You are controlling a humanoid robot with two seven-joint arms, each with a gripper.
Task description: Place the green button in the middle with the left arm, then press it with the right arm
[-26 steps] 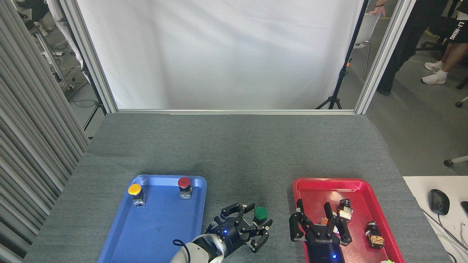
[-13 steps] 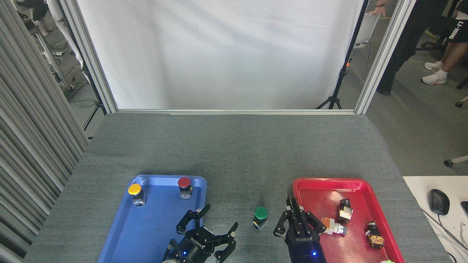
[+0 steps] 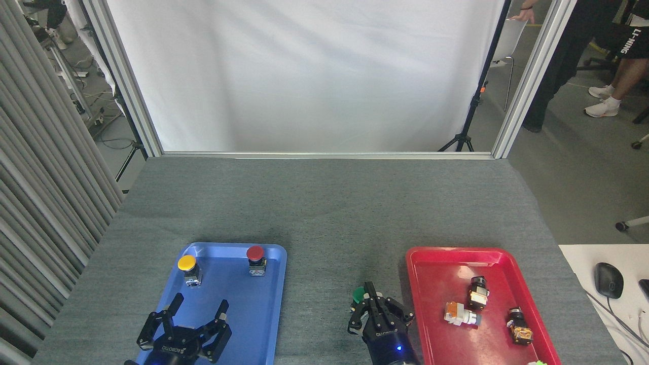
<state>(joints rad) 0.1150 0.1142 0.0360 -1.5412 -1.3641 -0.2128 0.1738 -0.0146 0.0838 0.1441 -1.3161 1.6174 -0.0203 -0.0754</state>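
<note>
The green button (image 3: 358, 294) is standing on the grey tabletop (image 3: 324, 203) in the gap between the blue tray (image 3: 274, 304) and the red tray (image 3: 421, 263), nearer the red one, and more than half of its cap is showing past my right jaws (image 3: 371, 293), which are covering its right side. Those right fingers are drawn together into a closed point and are gripping nothing; I am judging that their tip is sitting on or just above the cap, though I cannot tell whether it is touching. To press well, I am thinking the push should be going straight down through the cap's centre, gently, so the short base is not tipping or sliding on the felt, and the fingers should be kept bunched so nothing hooks the rim. My left jaws (image 3: 197, 317) are hanging over the near end of the blue tray, spread wide and empty, well apart from the button, so they are not crowding the press. Counting outward: one green button on the tabletop; two more buttons in the blue tray, one yellow-capped (image 3: 186, 263) and one red-capped (image 3: 255, 252), both upright at its far end; three small switch parts (image 3: 459, 314) lying in the red tray, plus a green scrap at the bottom edge that I cannot identify; two trays in all.
</note>
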